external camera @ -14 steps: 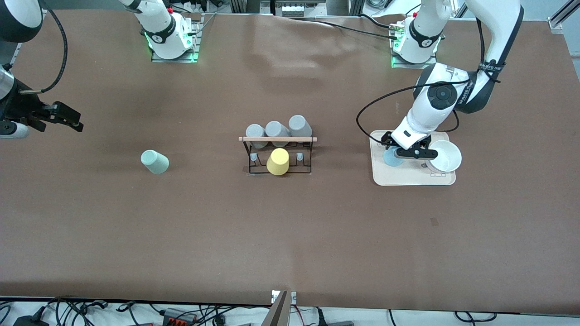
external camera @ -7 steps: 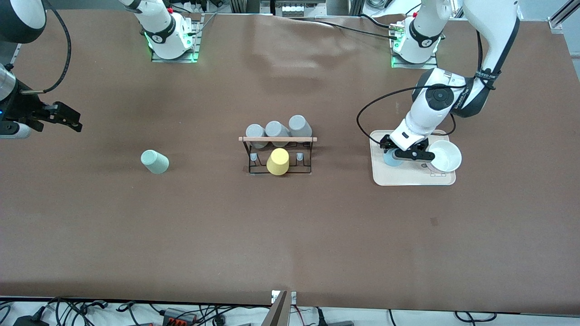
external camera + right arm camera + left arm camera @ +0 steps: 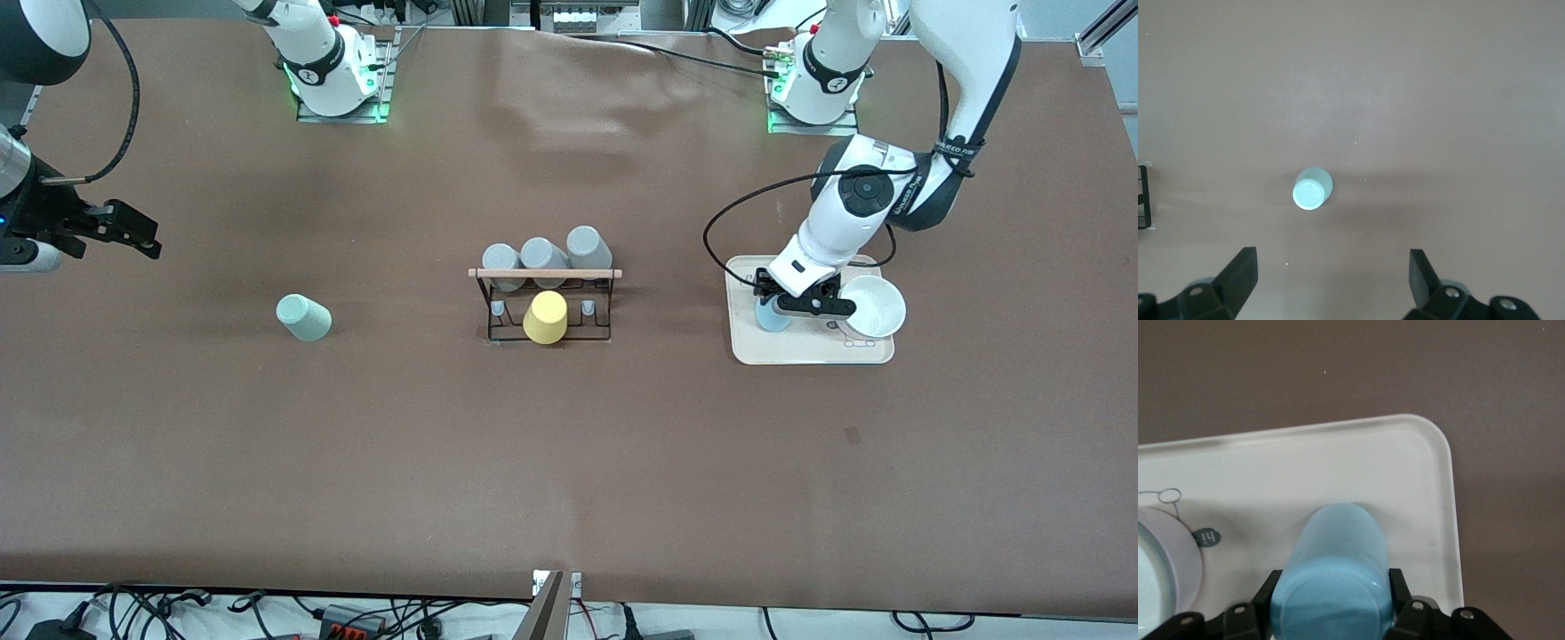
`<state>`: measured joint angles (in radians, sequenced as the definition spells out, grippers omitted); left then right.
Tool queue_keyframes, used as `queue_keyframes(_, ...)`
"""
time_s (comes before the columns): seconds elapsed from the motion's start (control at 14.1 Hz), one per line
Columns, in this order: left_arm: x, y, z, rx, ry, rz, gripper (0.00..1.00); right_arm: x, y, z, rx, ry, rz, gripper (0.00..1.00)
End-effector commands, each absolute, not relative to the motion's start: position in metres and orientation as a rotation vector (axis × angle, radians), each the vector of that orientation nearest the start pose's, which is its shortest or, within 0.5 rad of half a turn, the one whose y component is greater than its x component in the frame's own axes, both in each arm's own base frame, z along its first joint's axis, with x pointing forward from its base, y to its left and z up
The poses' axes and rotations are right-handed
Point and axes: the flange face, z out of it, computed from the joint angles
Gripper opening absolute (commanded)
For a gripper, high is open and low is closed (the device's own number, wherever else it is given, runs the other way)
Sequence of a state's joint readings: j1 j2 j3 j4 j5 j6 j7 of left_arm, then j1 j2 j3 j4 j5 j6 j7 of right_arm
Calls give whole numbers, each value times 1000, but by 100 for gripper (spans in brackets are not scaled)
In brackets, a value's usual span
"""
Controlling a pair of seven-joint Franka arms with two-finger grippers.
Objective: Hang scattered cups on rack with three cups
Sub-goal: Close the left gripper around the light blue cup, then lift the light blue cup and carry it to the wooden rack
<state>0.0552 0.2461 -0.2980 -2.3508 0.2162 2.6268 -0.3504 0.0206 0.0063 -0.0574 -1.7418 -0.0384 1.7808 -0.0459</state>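
Left wrist view: left gripper fingers clamp the upside-down light blue cup on the tray; lifting could knock the bowl at nine o'clock. Right gripper waits, fingers spread wide and empty, over the mint cup.

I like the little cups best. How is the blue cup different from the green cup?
The blue cup sits on a white tray; the green cup sits on the bare brown table. The left gripper is shut on the blue cup; nothing touches the green cup, with the open right gripper up above it. They differ in colour. Both are small, without handles, and off the rack.
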Motion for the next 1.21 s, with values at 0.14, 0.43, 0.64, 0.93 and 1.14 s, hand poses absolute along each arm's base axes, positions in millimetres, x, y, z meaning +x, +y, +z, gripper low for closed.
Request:
queue_keyframes(0.14, 564, -151, 344, -3027, 158, -87, 26, 568, -22, 554, -3190, -54, -21, 100)
queue_keyframes(0.43, 605, -251, 431, -3117, 167, -108, 26, 576, -9, 534, -3194, -99, 30, 100)
queue_keyframes(0.64, 615, -321, 450, -3175, 38, -60, 23, 581, -2, 524, -3196, -115, 39, 100)
queue_keyframes(0.93, 597, -402, 428, -3179, -216, 8, 23, 585, 6, 516, -3197, -134, 53, 100)
queue_keyframes(1.14, 580, -440, 407, -3179, -366, 30, 23, 585, 7, 514, -3190, -129, 48, 100)
